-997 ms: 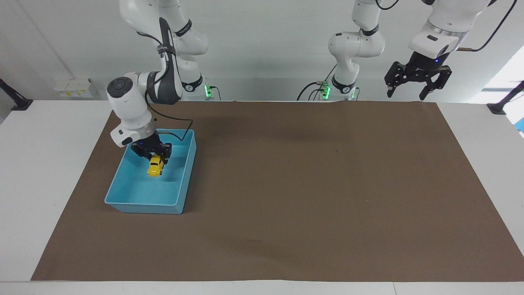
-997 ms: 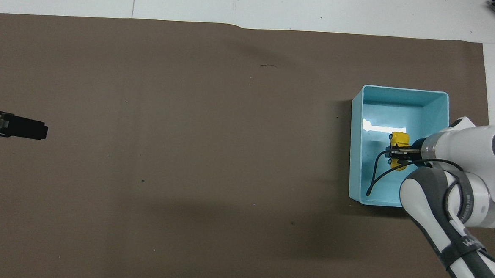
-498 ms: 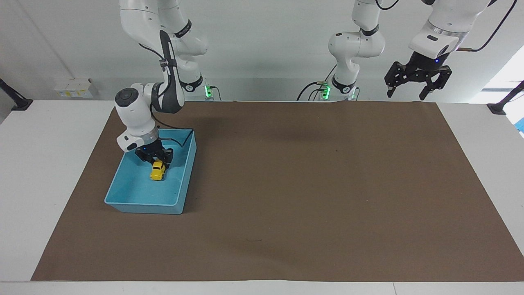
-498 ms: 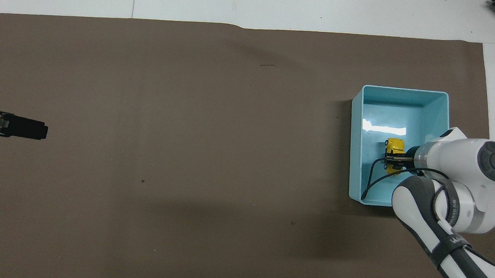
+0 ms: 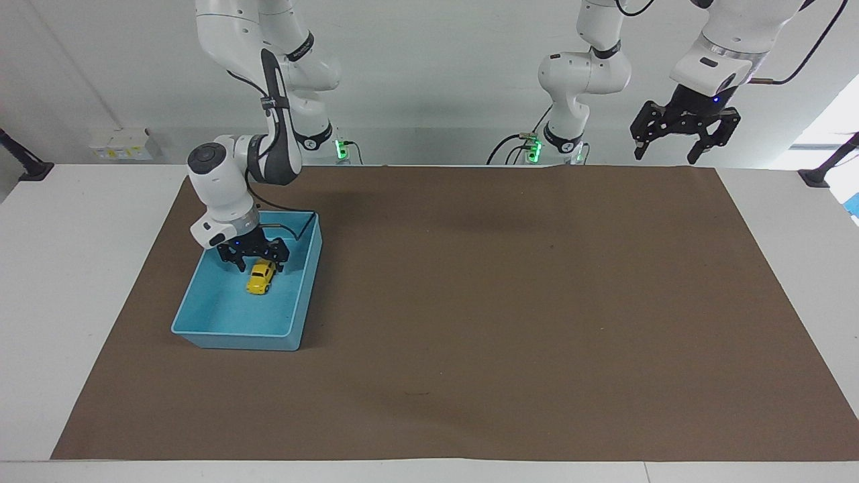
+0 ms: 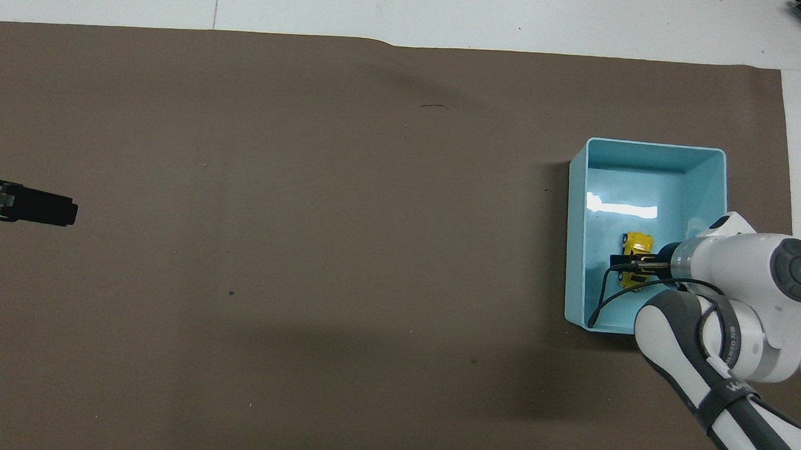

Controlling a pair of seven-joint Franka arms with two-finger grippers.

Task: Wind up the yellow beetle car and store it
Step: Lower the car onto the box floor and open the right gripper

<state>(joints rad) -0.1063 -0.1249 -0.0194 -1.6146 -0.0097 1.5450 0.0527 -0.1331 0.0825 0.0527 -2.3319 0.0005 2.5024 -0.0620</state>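
1. Brown paper (image 5: 470, 302) covers most of a white table (image 5: 80, 282), and a pale wall fills the top of the facing view.
2. At the left of the facing view, a blue tray (image 5: 201, 295) sits on the paper toward the right arm's end of the table; in the overhead view the tray (image 6: 704, 179) sits at the right of the frame.
3. On the tray's floor lies the yellow beetle car (image 5: 260, 278), on its wheels; the overhead view shows the car (image 6: 638, 243) near the tray's middle, partly under the arm's wrist.
4. Just above the car is the right gripper (image 5: 254, 263), jaws spread apart and the car free between and below them, so it is released, not grasped.
5. At the upper right of the facing view, the left gripper (image 5: 686, 137) waits in the air with its jaws spread, holding nothing; only its dark tip (image 6: 21, 204) shows at the left edge of the overhead view.
6. Judging by this, the storing step is at its very end: the car lies in the tray and the grip is off.
7. Next, I judge, the right gripper needs to lift straight up, clear of the car and the tray's walls, without nudging the toy.
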